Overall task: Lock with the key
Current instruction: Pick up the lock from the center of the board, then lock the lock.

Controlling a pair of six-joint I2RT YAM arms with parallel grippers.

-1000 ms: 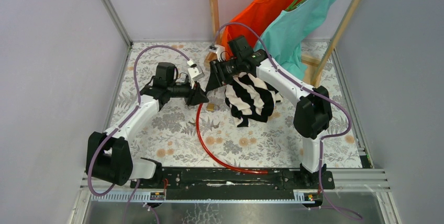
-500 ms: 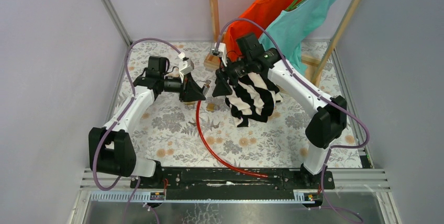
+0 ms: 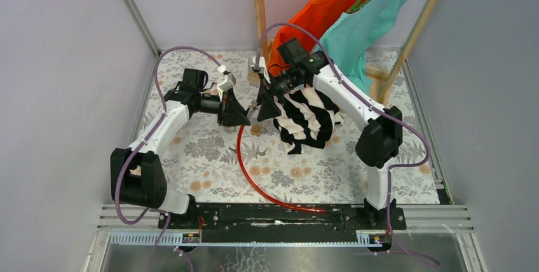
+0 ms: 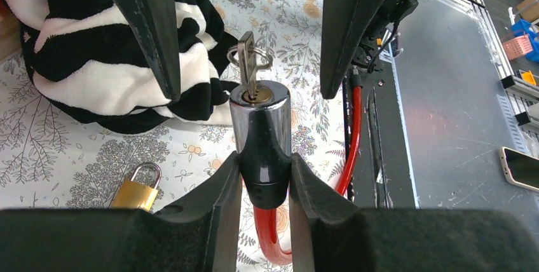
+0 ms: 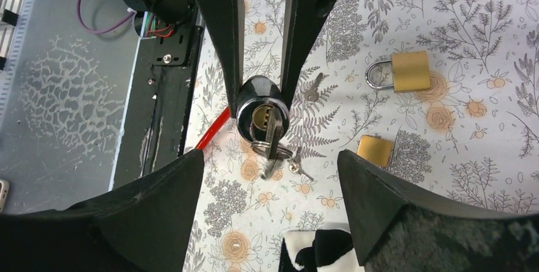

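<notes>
My left gripper [image 4: 265, 161] is shut on the black-collared chrome lock head [image 4: 260, 116] of a red cable lock [image 3: 254, 176] and holds it off the table. The key [image 4: 246, 62], thin and grey on a ring, stands in the keyhole. It also shows in the right wrist view [image 5: 272, 133]. My right gripper [image 5: 270, 157] is open, faces the lock head [image 5: 260, 103], and its fingers [image 4: 149, 24] flank the key without touching it. In the top view the left gripper [image 3: 245, 116] and the right gripper [image 3: 259, 108] meet nose to nose.
Two brass padlocks and a loose key [image 5: 311, 88] lie on the floral table below. A black-and-white striped cloth [image 3: 308, 119] lies to the right. An orange shirt [image 3: 318, 11] and a teal shirt [image 3: 362, 30] hang on a wooden rack.
The left gripper rose with the lock head. The right gripper pulled away, then came back close to the key.
</notes>
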